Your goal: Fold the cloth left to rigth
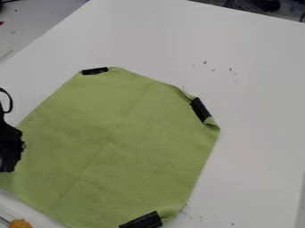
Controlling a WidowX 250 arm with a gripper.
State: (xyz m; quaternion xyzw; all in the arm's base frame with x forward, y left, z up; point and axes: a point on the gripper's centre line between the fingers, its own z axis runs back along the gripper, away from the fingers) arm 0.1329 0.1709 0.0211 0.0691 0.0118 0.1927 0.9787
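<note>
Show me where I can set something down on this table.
Bare, small marks aside: the white table between the green cloth and the table's top and right edges. Crowded: the view's left edge, with the black arm, and the lower-left corner, with an orange item.

Cloth (113, 142) on the table (250, 67), strips (201, 110) at its far, right and near corners

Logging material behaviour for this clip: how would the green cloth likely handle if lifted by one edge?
The green cloth looks floppy: thin, with a soft crease across it, so it would probably droop. The black clips on its corners would likely add weight and swing.
</note>
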